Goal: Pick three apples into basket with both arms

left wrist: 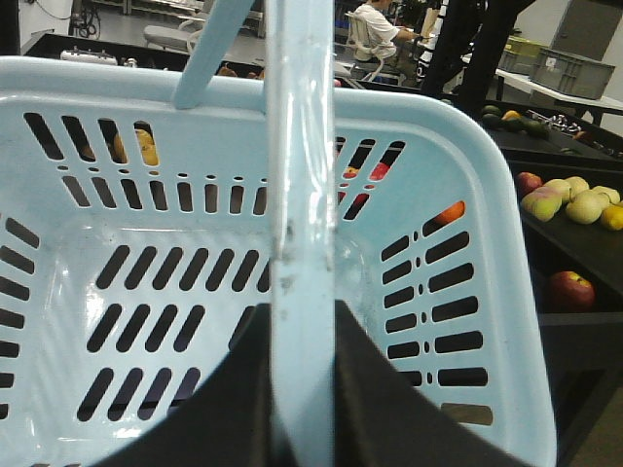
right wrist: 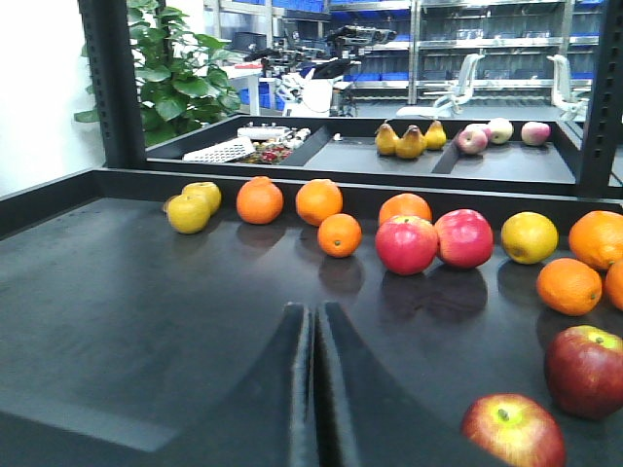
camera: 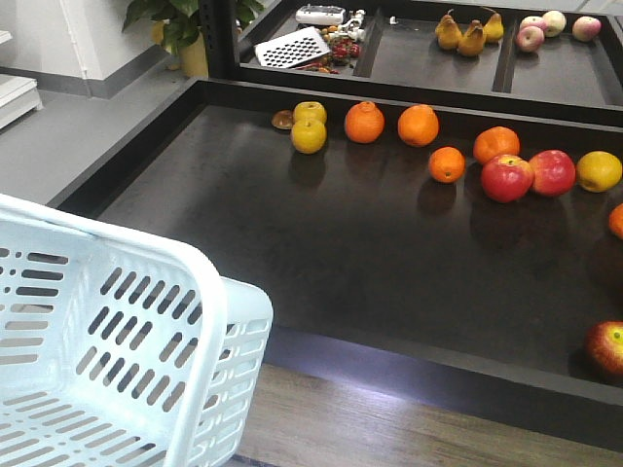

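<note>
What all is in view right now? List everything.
Pale blue-white slotted plastic basket: one, front left, no fruit seen inside.
Dark red round apples with yellow-green patches: two, front right of the black tray.
Brighter red round apples: two, side by side, middle row.
Round orange citrus fruits: at least six, along that row.
Yellow round fruits: three, two at the row's left end, one right of the red pair.
Yellow-brown pears: three, rear tray.
Pale pink apples: four, rear tray, right.
White perforated tray: one, rear left.
Green potted plant: one, far left corner.
Left gripper: black, shut on the basket's handle.
Right gripper: black, shut, empty, above the black tray.
</note>
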You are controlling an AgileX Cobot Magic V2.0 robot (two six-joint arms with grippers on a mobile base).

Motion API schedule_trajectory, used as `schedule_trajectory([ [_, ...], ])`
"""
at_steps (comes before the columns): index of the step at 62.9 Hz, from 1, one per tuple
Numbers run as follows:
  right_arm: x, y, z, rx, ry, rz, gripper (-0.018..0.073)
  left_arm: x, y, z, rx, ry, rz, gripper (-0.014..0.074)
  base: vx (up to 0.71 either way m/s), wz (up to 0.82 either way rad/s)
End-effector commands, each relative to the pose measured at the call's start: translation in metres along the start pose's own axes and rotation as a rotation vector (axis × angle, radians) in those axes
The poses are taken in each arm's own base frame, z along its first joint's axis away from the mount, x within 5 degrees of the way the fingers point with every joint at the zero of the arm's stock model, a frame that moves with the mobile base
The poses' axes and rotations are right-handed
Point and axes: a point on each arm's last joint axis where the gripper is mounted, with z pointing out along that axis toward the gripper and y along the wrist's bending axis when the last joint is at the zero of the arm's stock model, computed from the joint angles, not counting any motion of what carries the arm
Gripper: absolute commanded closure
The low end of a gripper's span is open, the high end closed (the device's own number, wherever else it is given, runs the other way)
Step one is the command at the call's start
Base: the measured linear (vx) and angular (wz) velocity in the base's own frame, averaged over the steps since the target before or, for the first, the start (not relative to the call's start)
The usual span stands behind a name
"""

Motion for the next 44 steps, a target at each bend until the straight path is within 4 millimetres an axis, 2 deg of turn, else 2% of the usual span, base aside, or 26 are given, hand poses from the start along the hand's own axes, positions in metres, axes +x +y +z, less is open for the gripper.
schedule_trajectory([
  [1, -0.0028, 0.0014, -0.0007, -0.011, -0.073, -0.015, 0.0564, -0.0188, -0.0024, -0.0019, 0.006, -0.125, -0.018, 0.0604, 0.11, -0.13],
  [44, -0.0028, 0.0014, -0.0007, -0.011, -0.073, -0.015, 0.0564, -0.0188, -0.0024, -0.0019, 0.006, -0.125, -0.018, 0.0604, 0.14, -0.13],
])
